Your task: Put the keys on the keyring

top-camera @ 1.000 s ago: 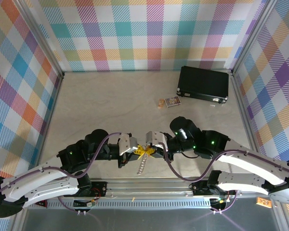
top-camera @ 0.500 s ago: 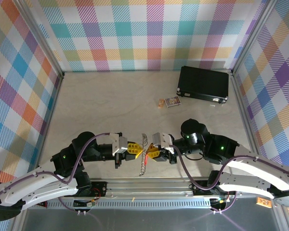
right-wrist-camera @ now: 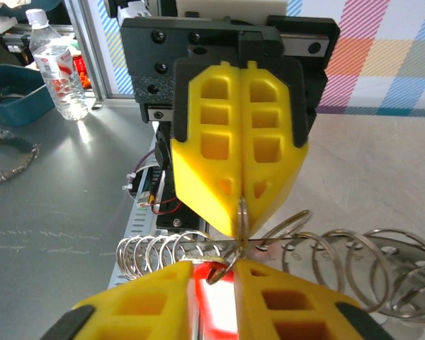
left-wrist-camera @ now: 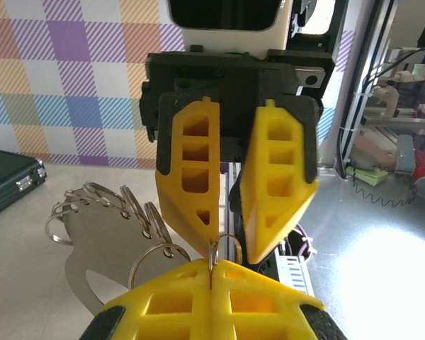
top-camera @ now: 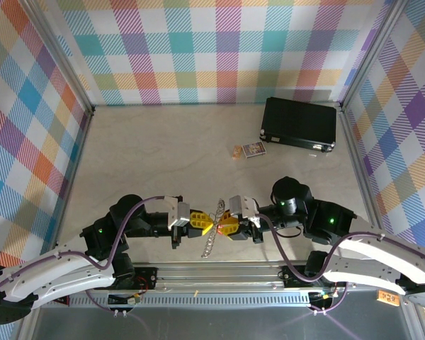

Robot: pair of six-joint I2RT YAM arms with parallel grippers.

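Between the two pincer tips, close to the near edge of the tabletop, is the keyring. It is a flat silver-grey metal plate with a row of small split rings along its rim, which gives it a jagged, chain-like outline from above. Its long axis runs roughly from far to near, with the far end tipped slightly to the right and the near end reaching toward the arms' bases. The left pincer is pressed together on one thin split ring at the plate's edge. No key can be made out beside that ring. A bright red glow fills the narrow gap between the fingers of the right pincer, which is slightly open. Well apart, at the back right, lies a black case with its lid closed and its contents hidden. A small printed card lies just beside it.
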